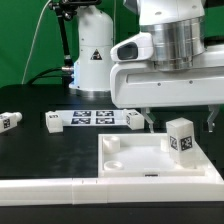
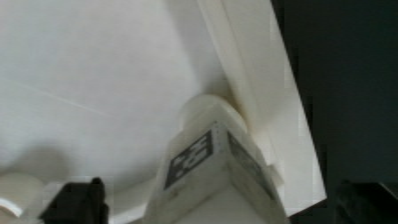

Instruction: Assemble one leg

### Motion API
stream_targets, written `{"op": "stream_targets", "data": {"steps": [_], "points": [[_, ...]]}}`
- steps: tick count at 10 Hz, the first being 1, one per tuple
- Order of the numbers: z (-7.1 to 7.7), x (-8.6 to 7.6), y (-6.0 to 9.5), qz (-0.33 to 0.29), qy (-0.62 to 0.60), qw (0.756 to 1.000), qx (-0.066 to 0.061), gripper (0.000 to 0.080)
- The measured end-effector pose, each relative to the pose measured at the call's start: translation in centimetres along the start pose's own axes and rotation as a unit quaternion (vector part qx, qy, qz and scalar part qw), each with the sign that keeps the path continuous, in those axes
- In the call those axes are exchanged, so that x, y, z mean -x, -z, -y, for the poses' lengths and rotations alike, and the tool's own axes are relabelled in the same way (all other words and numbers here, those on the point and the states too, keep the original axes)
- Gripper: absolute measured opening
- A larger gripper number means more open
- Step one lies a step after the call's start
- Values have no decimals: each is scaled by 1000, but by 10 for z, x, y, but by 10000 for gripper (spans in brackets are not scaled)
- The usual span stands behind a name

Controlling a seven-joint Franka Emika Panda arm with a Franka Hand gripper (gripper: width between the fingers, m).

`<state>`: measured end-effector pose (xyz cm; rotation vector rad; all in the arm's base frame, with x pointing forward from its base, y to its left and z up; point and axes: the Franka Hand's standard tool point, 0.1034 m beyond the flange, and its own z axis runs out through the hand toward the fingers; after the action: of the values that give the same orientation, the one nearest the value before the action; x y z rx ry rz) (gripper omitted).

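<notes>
A white leg (image 1: 181, 135) with a black-and-white tag stands upright at the near right corner of the large white square tray panel (image 1: 140, 163). My gripper (image 1: 180, 122) hangs directly over it, open wide, with one dark finger on each side of the leg and neither touching it. In the wrist view the leg (image 2: 214, 165) points up between the two dark fingertips (image 2: 80, 203), with its tag facing the camera, and my gripper (image 2: 222, 208) is open around it. The tray's white floor (image 2: 89, 90) and its raised rim fill most of the rest of that view.
The marker board (image 1: 92, 118) lies behind the tray, with a small tagged leg at each end (image 1: 52, 120) (image 1: 132, 119). Another leg (image 1: 10, 121) lies at the exterior view's far left. A white rail (image 1: 60, 187) runs along the front. The robot base (image 1: 92, 55) stands at the back.
</notes>
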<state>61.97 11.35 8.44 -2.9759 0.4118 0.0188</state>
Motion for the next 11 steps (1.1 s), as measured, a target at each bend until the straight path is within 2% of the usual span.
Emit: {"op": "stream_targets", "data": {"steps": [1, 2, 4, 5, 6, 7, 11], "points": [[3, 0, 0, -3, 49, 999, 9, 649], [2, 0, 1, -4, 113, 994, 10, 649], [1, 0, 0, -3, 156, 988, 10, 649], [1, 0, 0, -3, 154, 988, 10, 526], [1, 0, 0, -3, 154, 988, 10, 526], [1, 0, 0, -3, 154, 988, 10, 299], [1, 0, 0, -3, 140, 990, 10, 291]]}}
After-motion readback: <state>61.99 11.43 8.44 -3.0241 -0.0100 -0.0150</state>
